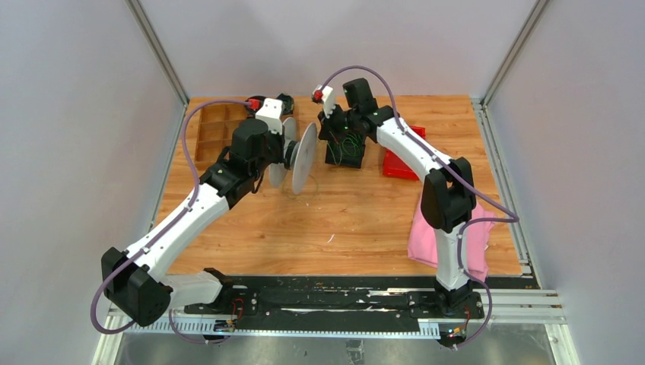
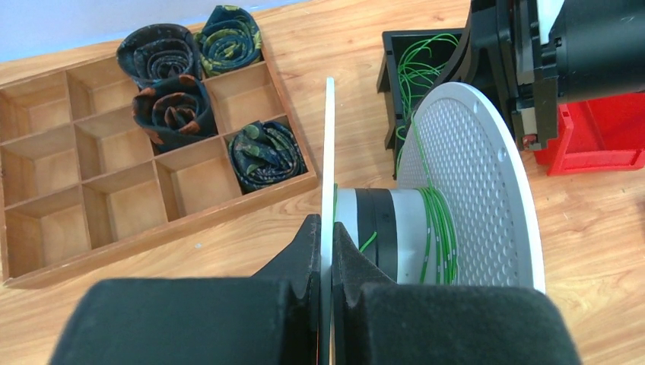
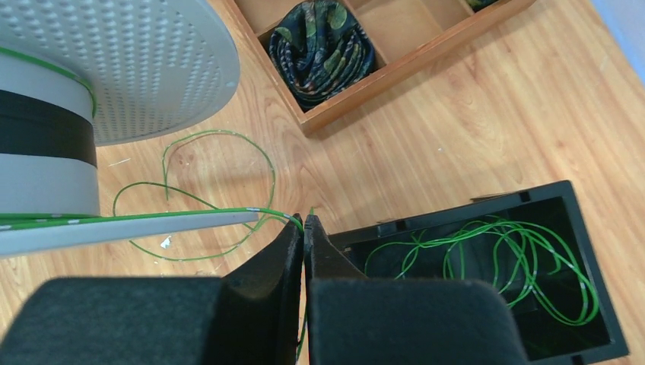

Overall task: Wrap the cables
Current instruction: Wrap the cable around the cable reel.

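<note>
The left gripper (image 2: 325,232) is seen closed on the thin near flange of the spool (image 2: 471,175), the flange edge being clamped between its two black fingers at the bottom centre of the left wrist view. The spool is held off the surface (image 1: 342,220) with its axis roughly level, and its far flange is perforated. Several turns of the cables (image 2: 439,228) are wound on the hub, close against the perforated flange. The right gripper (image 3: 303,226) is shown closed, and a green strand of the cables is pinched at its fingertips; from there the strand is led leftward to the spool. More green loops are spread on the surface below the spool in the right wrist view, and a further tangle is held in the open black box (image 2: 389,84) at the lower right of that view. A wooden tray (image 2: 46,228) with compartments is placed at the upper left of the left wrist view, and four rolled dark bundles (image 2: 173,114) are kept in it. A red bin (image 2: 593,141) is set just beside the black box.
</note>
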Tool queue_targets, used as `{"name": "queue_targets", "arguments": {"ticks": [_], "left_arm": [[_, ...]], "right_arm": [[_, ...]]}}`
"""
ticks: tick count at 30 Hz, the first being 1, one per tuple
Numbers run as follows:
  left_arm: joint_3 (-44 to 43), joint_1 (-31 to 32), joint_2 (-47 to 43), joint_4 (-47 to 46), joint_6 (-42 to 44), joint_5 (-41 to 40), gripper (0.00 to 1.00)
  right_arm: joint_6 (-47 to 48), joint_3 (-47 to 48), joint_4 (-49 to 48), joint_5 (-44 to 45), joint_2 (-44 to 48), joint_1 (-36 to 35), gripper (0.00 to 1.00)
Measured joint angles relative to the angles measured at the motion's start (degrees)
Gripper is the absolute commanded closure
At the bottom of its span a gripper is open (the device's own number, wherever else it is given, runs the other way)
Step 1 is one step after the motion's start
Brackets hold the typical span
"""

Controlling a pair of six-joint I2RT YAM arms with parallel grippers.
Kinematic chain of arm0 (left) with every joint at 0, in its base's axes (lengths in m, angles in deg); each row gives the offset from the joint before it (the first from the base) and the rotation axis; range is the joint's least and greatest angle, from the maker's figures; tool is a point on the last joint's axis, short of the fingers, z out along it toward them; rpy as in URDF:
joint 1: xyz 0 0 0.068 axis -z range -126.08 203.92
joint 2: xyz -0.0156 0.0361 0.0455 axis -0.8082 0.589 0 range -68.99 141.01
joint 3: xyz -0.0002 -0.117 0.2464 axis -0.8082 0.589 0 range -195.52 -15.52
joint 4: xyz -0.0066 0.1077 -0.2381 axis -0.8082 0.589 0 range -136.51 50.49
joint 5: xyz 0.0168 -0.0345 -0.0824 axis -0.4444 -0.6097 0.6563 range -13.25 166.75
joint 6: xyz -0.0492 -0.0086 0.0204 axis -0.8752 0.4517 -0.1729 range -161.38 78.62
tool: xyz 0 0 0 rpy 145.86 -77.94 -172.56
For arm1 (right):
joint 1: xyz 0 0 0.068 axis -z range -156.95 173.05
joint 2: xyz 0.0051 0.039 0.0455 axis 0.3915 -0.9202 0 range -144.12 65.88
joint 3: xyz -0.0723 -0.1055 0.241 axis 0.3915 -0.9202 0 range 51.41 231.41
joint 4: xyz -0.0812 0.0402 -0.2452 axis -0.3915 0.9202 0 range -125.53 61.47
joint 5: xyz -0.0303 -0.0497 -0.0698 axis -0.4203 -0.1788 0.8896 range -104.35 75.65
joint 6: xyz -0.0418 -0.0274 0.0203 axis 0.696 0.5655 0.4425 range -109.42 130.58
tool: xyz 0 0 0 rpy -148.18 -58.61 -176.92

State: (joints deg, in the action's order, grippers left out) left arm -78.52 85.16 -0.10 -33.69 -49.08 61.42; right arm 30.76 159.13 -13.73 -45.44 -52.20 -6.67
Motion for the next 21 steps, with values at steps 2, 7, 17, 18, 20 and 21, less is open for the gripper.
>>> {"name": "queue_targets", "arguments": {"ticks": [2,7,17,18,20,21], "left_arm": [[-0.1,-0.1,0.0,0.4,-0.2,0.2,1.00],[-0.4,-0.5,-0.1,1.1,-0.6,0.6,1.00],[-1.9,-2.4,-1.6,2.5,-1.5,1.2,1.00],[-2.2,-2.6,-1.7,2.7,-1.6,1.2,1.00],[-3.0,-3.0,-1.9,2.9,-1.8,1.2,1.00],[-3.3,-3.1,-2.0,2.9,-1.9,1.2,1.00]], "right_arm": [[-0.7,-1.2,-0.8,-0.5,0.0,0.0,0.97],[-1.3,-2.7,-1.5,0.2,0.0,0.7,0.92],[-1.6,-7.2,-2.5,3.0,0.0,1.6,0.81],[-1.6,-7.9,-2.5,3.2,0.0,1.6,0.81],[-1.5,-9.4,-2.5,3.4,0.0,1.6,0.82],[-1.5,-10.1,-2.5,3.5,0.0,1.6,0.82]]}}
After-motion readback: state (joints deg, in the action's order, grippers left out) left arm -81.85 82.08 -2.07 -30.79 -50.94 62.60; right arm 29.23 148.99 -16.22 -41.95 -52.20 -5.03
